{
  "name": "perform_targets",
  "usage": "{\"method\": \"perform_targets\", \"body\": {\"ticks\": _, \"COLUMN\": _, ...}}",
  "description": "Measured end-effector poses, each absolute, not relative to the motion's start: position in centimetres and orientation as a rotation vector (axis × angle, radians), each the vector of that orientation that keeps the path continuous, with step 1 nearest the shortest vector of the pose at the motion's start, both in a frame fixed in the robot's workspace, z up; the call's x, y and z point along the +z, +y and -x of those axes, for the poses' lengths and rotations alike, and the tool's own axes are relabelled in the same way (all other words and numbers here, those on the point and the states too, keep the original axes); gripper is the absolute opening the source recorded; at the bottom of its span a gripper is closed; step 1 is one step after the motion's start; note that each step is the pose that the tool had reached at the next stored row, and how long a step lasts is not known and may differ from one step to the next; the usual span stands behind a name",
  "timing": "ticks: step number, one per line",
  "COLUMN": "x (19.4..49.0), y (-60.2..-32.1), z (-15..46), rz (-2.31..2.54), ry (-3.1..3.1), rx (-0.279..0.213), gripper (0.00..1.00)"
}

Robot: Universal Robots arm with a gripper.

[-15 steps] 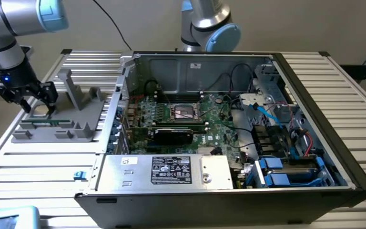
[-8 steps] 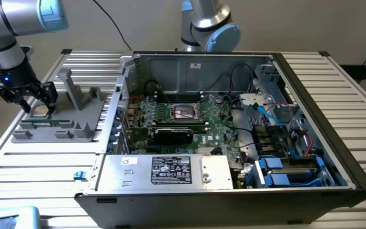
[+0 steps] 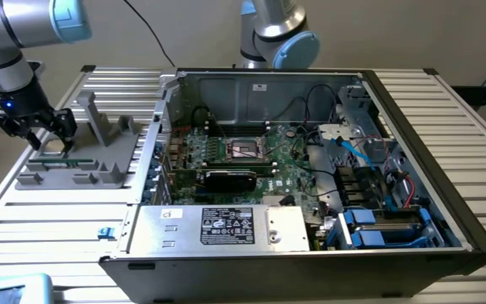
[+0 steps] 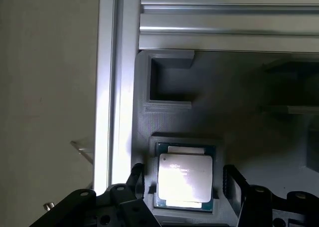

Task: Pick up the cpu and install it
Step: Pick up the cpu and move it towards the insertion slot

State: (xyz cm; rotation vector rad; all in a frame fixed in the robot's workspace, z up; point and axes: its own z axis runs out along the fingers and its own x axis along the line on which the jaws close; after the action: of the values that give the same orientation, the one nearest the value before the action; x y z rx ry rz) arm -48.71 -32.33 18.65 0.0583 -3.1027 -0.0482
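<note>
Low holder rim [image 4: 182, 138] hems cpu [image 4: 184, 179] between spread jaws.

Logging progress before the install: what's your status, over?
Gripper open, straddling the cpu. Cpu flat in grey holder, not gripped. No obstruction seen around it.

A slatted aluminium surface [image 3: 49, 215] carries two main things: a grey moulded holder [image 3: 91, 166] toward the exterior view's left and, just beside it, a large open computer case [image 3: 311, 269]. A small blue piece [image 3: 104, 233] sits on the slats near the case's corner.
</note>
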Motion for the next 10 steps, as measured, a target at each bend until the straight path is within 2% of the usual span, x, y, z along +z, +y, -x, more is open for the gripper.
{"method": "perform_targets", "body": {"ticks": 5, "x": 18.64, "y": -32.33, "z": 48.69, "rz": -0.058, "ry": -3.101, "rx": -0.047, "gripper": 0.72}}
{"method": "perform_targets", "body": {"ticks": 6, "x": 18.65, "y": -32.33, "z": 48.68, "rz": -0.058, "ry": -3.101, "rx": -0.047, "gripper": 0.65}}
{"method": "perform_targets", "body": {"ticks": 10, "x": 18.65, "y": -32.33, "z": 48.66, "rz": -0.058, "ry": -3.099, "rx": -0.047, "gripper": 0.65}}
